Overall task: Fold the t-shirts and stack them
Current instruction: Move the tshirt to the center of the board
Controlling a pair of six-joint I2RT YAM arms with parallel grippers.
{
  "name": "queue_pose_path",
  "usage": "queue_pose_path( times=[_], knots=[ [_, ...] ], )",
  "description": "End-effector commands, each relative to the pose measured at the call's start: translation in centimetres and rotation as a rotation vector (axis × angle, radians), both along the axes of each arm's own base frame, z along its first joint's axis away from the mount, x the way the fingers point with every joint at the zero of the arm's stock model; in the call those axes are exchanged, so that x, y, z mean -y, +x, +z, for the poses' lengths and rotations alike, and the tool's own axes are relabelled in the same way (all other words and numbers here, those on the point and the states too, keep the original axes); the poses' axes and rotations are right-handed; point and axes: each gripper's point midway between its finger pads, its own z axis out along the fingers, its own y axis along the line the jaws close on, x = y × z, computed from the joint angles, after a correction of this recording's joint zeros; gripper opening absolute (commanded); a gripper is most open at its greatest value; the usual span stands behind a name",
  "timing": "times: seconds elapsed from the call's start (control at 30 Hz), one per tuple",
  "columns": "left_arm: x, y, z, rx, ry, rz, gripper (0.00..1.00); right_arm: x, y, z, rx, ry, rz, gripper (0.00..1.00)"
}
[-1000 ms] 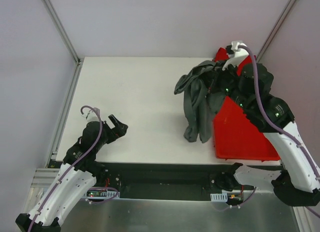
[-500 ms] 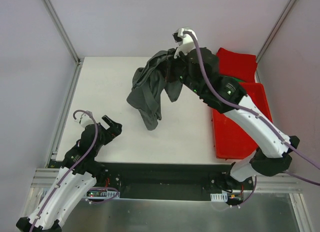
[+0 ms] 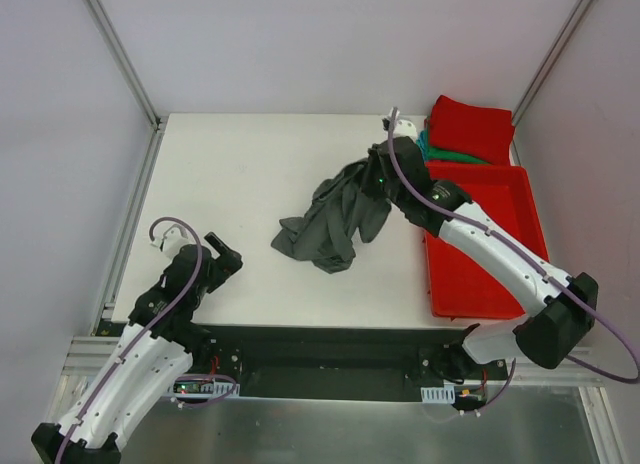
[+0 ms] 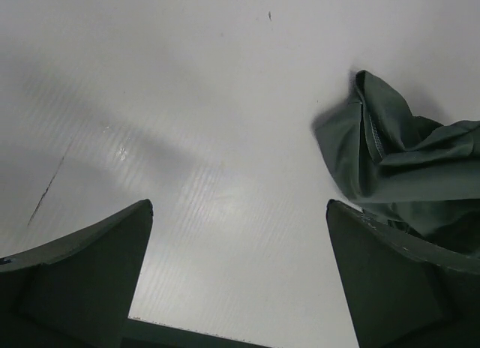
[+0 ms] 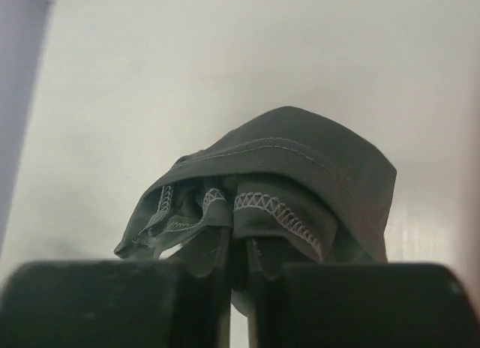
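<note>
Right tool (image 3: 377,172): jaws together, clamped on a bunched, stitched edge of the charcoal t-shirt (image 3: 330,224). Your wrist view shows the folds pinched between the fingers.
Left tool (image 3: 222,252): jaws wide apart with nothing between them, held low over the surface (image 3: 240,164) at the near left.
Charcoal t-shirt: crumpled at mid-surface. Its far-right end is held up by the right tool, and its near-left end is heaped on the surface.
Long axis: the cloth runs diagonally, from the right tool at the far right down towards the near left.
Bearing from the left tool: the shirt lies to its right and slightly farther out, apart from it. Its nearest fold shows at the right edge of your left wrist view.
Nearer arm: the left arm is closer to the loose end, and the right arm already has the other end.
Folded t-shirts: the red t-shirt (image 3: 470,129) sits at the far right corner, with the teal t-shirt (image 3: 430,149) peeking out beside it, seemingly underneath.
Red tray (image 3: 455,279): along the right edge, with the right arm crossing above it.
Step, as I judge it: you are laying the shirt out to flatten it, and folding has not begun.
Next move calls for: sending the left tool right and outward to the loose end.
</note>
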Motion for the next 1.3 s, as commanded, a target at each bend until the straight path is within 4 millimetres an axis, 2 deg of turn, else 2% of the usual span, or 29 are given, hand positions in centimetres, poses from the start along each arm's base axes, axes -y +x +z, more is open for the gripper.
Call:
queue_pose_path(
  times=[0.0, 0.03, 0.13, 0.17, 0.23, 0.33, 0.47, 0.63, 0.77, 1.0, 1.13, 1.27],
  knots=[
    [0.7, -0.2, 0.0, -0.05, -0.022, -0.018, 0.99, 4.9, 1.1, -4.8, -0.094, 0.077, -0.169, 0.18],
    [1.0, -0.3, -0.2, -0.069, -0.023, -0.034, 0.99, 5.9, 0.9, -6.7, -0.128, 0.049, -0.184, 0.27],
    [2.4, -0.3, -0.7, -0.117, -0.05, -0.095, 0.99, 8.1, 0.4, -9.4, -0.154, -0.021, -0.203, 0.54],
    [3.0, -0.1, -0.7, -0.119, -0.064, -0.121, 0.99, 8.6, 0.2, -9.6, -0.148, -0.054, -0.2, 0.65],
    [4.2, 0.1, -0.8, -0.131, -0.084, -0.18, 0.99, 9.0, -0.3, -9.4, -0.139, -0.11, -0.162, 0.82],
    [6.7, 0.6, -0.6, -0.128, -0.145, -0.287, 0.99, 8.8, -1.2, -9.1, -0.107, -0.179, -0.083, 0.94],
    [9.3, 1.7, 0.0, -0.097, -0.189, -0.424, 0.99, 7.0, -2.8, -10.1, -0.066, -0.282, 0.099, 0.95],
    [9.7, 4.6, 0.7, -0.072, -0.118, -0.438, 0.99, 4.3, -3.3, -12.2, -0.071, -0.365, 0.273, 0.95],
    [10.3, 6.8, 0.1, -0.111, -0.073, -0.45, 0.97, 2.9, -1.8, -14.0, -0.062, -0.432, 0.328, 0.95],
    [10.9, 9.1, -3.9, -0.274, -0.022, -0.433, 0.87, 1.6, 0.8, -16.7, -0.104, -0.541, 0.359, 0.91],
    [12.6, 10.0, -4.7, -0.31, -0.044, -0.503, 0.8, 1.2, 1.0, -19.1, -0.159, -0.555, 0.356, 0.86],
    [13.1, 11.4, -5.3, -0.314, -0.033, -0.509, 0.75, 1.1, 1.7, -20.8, -0.18, -0.576, 0.34, 0.76]
  ],
)
